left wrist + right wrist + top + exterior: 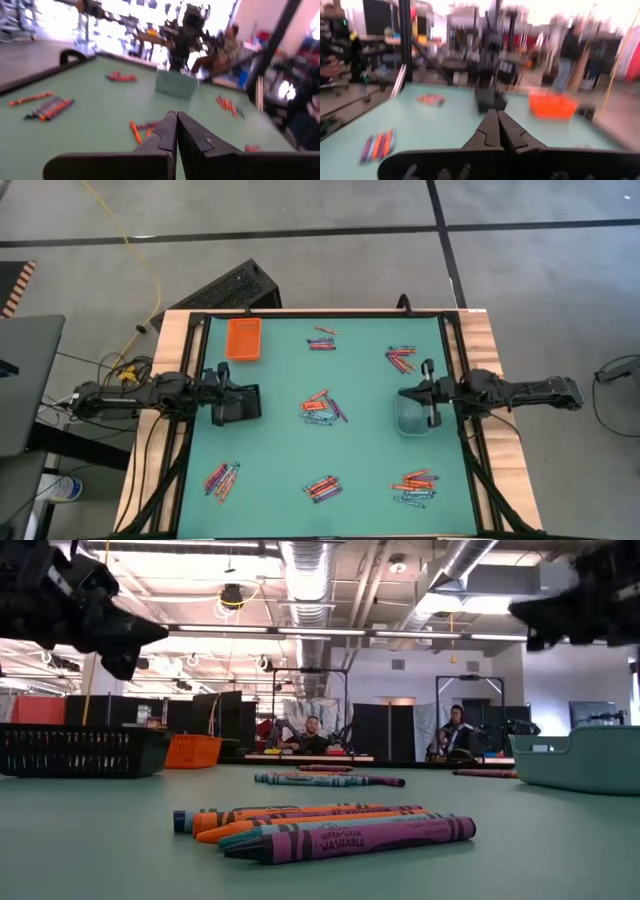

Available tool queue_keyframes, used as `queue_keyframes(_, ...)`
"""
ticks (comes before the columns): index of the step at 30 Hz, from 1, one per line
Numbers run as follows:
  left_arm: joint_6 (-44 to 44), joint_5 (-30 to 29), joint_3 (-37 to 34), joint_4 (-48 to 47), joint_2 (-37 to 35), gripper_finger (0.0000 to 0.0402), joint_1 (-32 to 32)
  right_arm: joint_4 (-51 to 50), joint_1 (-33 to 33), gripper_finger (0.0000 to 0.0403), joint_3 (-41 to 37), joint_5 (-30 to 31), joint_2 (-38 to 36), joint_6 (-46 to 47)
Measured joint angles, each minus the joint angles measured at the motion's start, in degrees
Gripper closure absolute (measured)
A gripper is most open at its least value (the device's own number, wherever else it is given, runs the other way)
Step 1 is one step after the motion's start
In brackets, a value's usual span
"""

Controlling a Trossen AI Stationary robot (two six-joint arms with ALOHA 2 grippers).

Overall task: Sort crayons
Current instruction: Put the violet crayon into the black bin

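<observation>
Six loose clusters of thin wax crayons (322,409) in orange, purple and blue are lying scattered over the green table mat (280,460): one at the centre, two toward the far edge, one at the near left, one at the near middle, one at the near right. None are sitting in any container yet, so sorting is judged as not begun.

Left gripper (237,391) is hovering over the black mesh basket (238,406) at the left edge, fingers pressed fully together, carrying nothing. Right gripper (408,392) is hanging above the pale clear tray (413,417) at the right side, jaws likewise closed and empty. A small orange plastic tray (243,339) is sitting at the far left corner, apart from both arms.

Risks from here:
- Crayons in each cluster are lying touching side by side, mixed in colour; closing on one is likely catching a neighbour, or rolling the rest away.
- Round sticks are rolling easily on the flat mat; a glancing finger could be pushing them off toward the edge.
- Both grippers need opening before descending, otherwise shut tips would only be nudging the pile.
- Central cluster is lying between both arms; simultaneous reaches could be colliding.
</observation>
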Motion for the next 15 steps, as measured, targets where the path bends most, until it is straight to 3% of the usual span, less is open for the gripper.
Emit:
queue_keyframes(3,-1.58,-2.49,0.0,5.01,0.12,0.0401,0.0,2.39,0.0,0.0403,1.68,3.74,0.04,-5.08)
queue_keyframes(10,3.36,-9.04,0.54,9.99,1.13,0.0401,0.02,8.82,-0.16,0.0403,3.27,19.72,0.06,-16.24)
queue_keyframes(15,7.68,-16.03,2.75,12.47,7.75,0.0401,1.52,8.91,-3.74,0.0403,4.63,23.26,3.66,-17.35)
